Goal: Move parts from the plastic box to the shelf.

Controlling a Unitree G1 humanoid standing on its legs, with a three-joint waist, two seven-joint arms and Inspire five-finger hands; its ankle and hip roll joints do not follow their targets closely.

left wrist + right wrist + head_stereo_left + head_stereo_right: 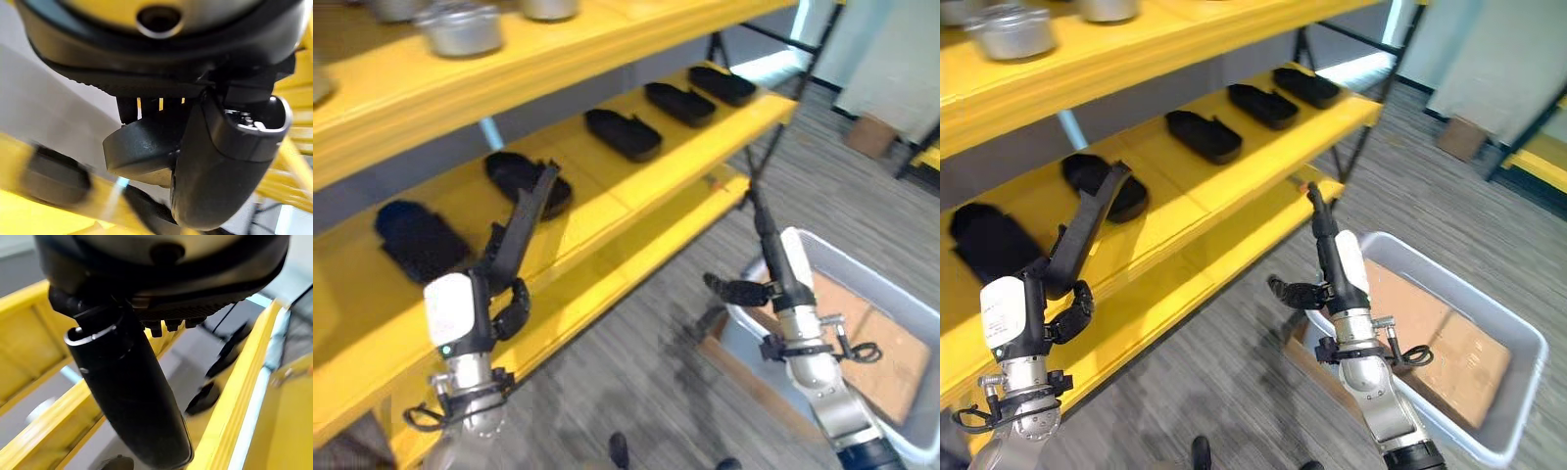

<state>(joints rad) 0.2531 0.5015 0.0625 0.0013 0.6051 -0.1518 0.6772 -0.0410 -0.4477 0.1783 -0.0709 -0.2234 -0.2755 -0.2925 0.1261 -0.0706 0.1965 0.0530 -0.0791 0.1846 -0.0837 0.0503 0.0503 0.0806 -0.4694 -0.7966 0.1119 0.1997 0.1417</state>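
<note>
Several black oval parts [622,134] lie in a row on the yellow shelf's middle board [607,201]. My left hand [470,308] is raised in front of that board, shut on another black part [530,215] that slants up toward the parts at the left of the row. That part's rounded end [142,147] sits between thumb and fingers in the left wrist view. My right hand [793,269] is open, fingers straight ahead and thumb out to the side, over the near corner of the grey plastic box [1524,387]. A brown cardboard sheet [1430,328] lies in the box.
Metal pots [460,29] stand on the top board. A lower yellow board [636,259] juts out at knee height. A dark shelf leg [754,157] stands between shelf and box. A brown carton [871,135] sits on the grey floor at the back right.
</note>
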